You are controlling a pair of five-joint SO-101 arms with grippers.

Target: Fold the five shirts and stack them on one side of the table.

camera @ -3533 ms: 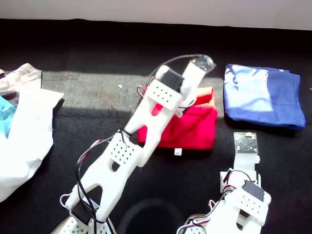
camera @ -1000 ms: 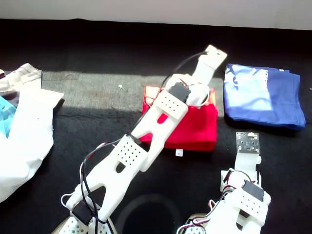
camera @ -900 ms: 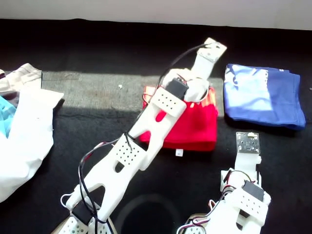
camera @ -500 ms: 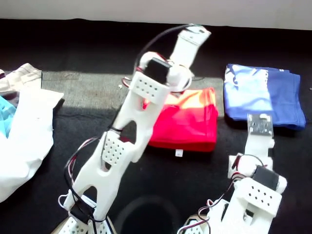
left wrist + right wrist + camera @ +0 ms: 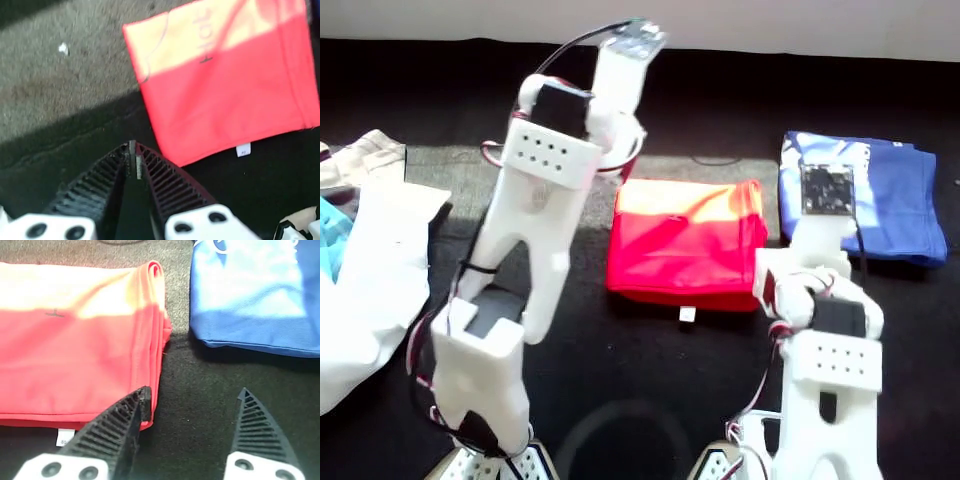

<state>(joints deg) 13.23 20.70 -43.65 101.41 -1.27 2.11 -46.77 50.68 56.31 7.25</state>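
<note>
Near red shirt [image 5: 685,240], right end effector [image 5: 194,394] spread, left end effector [image 5: 132,148] pinched

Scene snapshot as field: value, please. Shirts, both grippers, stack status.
red shirt: folded, flat at mid-table
blue shirt: folded, flat beside the red one, on the right arm's side, a gap between them
white shirt: unfolded, heaped on the left arm's side, with a turquoise garment against it
left gripper: shut, empty, above the table beside the red shirt
right gripper: open, empty, over the gap between the red and blue shirts
stack: none yet; the folded shirts lie side by side
</note>
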